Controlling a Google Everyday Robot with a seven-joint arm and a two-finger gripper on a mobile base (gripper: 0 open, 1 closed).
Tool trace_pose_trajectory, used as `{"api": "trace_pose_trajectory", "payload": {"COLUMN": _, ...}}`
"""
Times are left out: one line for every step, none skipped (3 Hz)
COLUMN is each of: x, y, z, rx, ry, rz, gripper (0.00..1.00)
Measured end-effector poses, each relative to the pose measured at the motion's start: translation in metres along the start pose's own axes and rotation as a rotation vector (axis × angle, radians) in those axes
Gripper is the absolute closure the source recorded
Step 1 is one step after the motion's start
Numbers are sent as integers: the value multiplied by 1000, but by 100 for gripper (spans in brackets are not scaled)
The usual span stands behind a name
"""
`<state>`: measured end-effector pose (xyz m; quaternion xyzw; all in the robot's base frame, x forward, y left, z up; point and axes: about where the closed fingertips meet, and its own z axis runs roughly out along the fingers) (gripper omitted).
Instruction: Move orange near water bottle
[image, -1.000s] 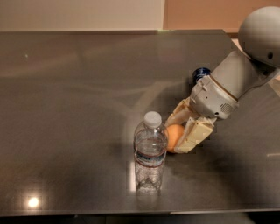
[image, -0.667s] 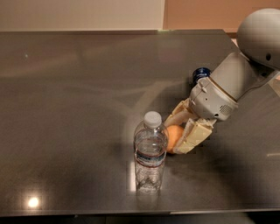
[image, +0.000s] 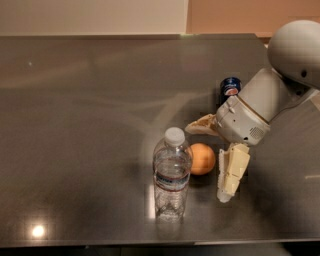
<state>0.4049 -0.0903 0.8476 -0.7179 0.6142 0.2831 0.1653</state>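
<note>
The orange (image: 202, 158) rests on the dark table (image: 85, 115), just right of the water bottle (image: 171, 175), nearly touching it. The bottle stands upright with its white cap on top. My gripper (image: 212, 160) is open, with one cream finger (image: 204, 126) behind the orange and the other finger (image: 232, 172) to its right. Both are clear of the fruit. The white arm reaches in from the upper right.
A blue soda can (image: 229, 88) stands behind the gripper, partly hidden by the arm's wrist. The table's front edge runs just below the bottle. A bright light reflection lies at the front left (image: 37, 231).
The fingers have spread apart and let go of the orange, which now sits free beside the bottle. The gripper has moved very slightly to the front.
</note>
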Motion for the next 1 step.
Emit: {"api": "trace_pose_trajectory", "payload": {"x": 0, "y": 0, "z": 0, "rx": 0, "ry": 0, "rz": 0, "gripper": 0}}
